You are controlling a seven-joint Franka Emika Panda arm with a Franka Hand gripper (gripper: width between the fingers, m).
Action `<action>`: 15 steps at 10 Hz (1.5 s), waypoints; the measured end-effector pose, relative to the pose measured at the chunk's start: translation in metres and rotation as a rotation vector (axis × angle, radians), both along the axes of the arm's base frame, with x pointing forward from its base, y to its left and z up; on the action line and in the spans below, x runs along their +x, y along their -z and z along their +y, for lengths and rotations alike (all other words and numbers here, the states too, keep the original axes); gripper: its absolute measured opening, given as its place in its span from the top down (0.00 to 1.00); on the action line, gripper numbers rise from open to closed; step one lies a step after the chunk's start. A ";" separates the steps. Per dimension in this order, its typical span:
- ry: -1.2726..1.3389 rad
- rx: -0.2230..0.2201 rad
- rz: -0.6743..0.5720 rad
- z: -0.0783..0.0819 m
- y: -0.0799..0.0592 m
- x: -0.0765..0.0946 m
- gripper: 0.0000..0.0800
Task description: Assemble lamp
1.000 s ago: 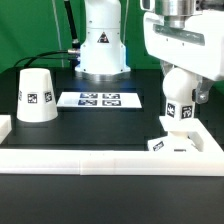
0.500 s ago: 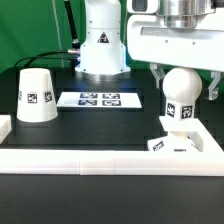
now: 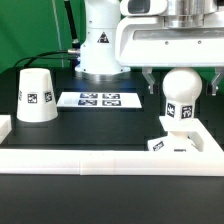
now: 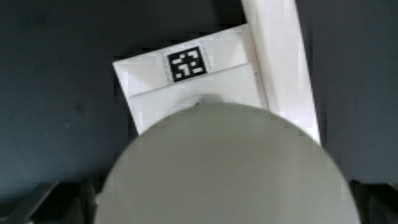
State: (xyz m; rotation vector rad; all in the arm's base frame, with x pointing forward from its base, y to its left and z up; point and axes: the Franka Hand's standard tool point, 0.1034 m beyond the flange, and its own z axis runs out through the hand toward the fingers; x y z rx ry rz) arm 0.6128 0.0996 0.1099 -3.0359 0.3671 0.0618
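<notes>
gripper wide, jaws flanking bulb head, not gripping | bulb upright on base below | risk: finger clips head, tips bulb, drags base

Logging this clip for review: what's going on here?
The arm's tool hangs open around the bulb, its fingers clear of the round head on both sides. The bulb stands upright on the square base at the exterior view's right. The shade sits alone at that view's left, not yet fitted, beside the marker board.
</notes>
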 end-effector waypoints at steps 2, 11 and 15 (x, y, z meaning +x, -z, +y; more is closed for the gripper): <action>-0.120 0.002 -0.011 0.002 0.000 0.000 0.13; -0.741 -0.005 -0.058 0.002 0.000 0.000 0.13; -1.044 -0.013 -0.072 0.000 0.000 0.001 0.13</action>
